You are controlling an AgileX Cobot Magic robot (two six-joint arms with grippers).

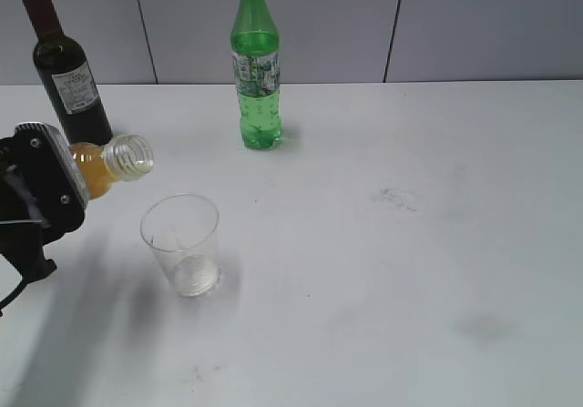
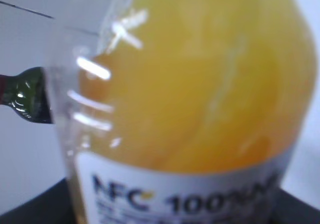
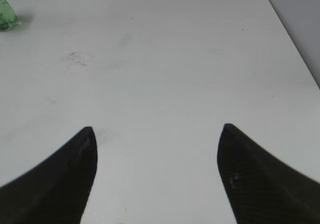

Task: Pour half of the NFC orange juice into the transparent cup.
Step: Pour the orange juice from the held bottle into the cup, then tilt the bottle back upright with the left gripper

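Left pincer point(image 1: 64, 184) grips the orange juice bottle point(image 1: 114, 164), clamped round its body. Bottle tipped nearly level, open threaded neck pointing toward 3 o'clock, cap off. In the exterior view the mouth sits up and to the left of the cup point(image 1: 182, 243), at about 11 o'clock from its rim, not yet over the opening.

Left wrist view: bottle fills the picture, juice point(image 2: 200, 83) thick orange, label reading "NFC" at the lower edge. Juice level inside seems high; the clear neck looks empty of liquid in the exterior view.

Cup stands upright on the counter point(image 1: 410, 270), clear of everything else. No orange visible in it; bottom looks dry, though the glass is hard to read.

Right pincer point(image 3: 157, 179) hangs over bare counter, jaws spread wide, nothing between them. Out of sight in the exterior view.

Bystanders: green bottle point(image 1: 258, 61) at 12 o'clock, upright, yellow cap on; dark wine bottle point(image 1: 68, 66) at 10 o'clock, just behind the left arm.

Progress, as judged: bottle picked up, uncapped and tilted; pouring itself not begun. Left to do: bring the mouth over the cup, tip further, pour half, stop, set the bottle upright.

Risk: at this tilt juice could spill short of the rim.
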